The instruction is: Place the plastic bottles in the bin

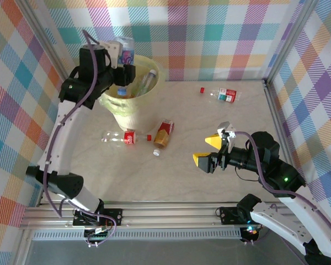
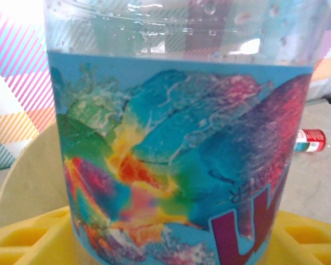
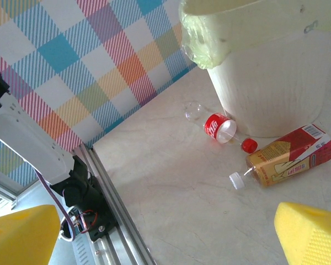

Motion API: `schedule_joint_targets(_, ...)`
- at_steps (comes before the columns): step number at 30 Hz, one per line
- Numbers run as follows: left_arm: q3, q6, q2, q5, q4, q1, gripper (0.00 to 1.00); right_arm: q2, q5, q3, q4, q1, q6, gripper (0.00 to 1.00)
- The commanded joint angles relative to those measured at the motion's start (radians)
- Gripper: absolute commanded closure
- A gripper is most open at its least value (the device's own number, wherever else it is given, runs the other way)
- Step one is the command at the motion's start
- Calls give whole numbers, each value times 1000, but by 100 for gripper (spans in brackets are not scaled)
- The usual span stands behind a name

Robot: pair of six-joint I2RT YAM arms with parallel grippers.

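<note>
L end effector [image 1: 121, 62] is up over the far-left side of the bin [image 1: 154, 91], releasing a blue-label bottle [image 1: 124, 48]. In the wrist view the bottle stands upright btw the yellow fingers [image 2: 22, 240], w/ the bin's pale wall just behind & below. So the drop looks straight down, long axis vertical. Can't tell if it sits fully inside the rim, which seems the one risk. Several bottles [image 1: 144, 80] are already piled inside. R end effector [image 1: 207, 150] hangs well above the table [image 1: 220, 121], jaws wide, nothing held, aimed left. Nearest to it is an orange-brown bottle [image 1: 164, 134], neck toward the near edge, a white cap [image 1: 156, 153] just beside it. A Coke bottle [image 1: 124, 137] lies crosswise left of that, near the bin base. A red-green bottle [image 1: 226, 95] lies far right, well apart, a red cap [image 1: 201, 89] near it. Nothing blocks either arm.
</note>
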Motion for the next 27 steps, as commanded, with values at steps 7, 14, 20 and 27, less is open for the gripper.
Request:
schedule_joint_targets(7, 85, 160, 159, -35, 38, 22, 29, 5, 12, 39, 12, -4, -18, 0)
schedule_joint_targets(14, 99, 225, 250, -85, 9, 39, 28, 4, 21, 31, 3, -3, -18, 0)
schedule_joint_targets(20, 91, 212, 291, -100, -23, 59, 28, 7, 24, 28, 5, -4, -18, 0)
schedule_joint_targets(27, 53, 198, 314, -118, -30, 68, 27, 13, 23, 25, 5, -3, -17, 0)
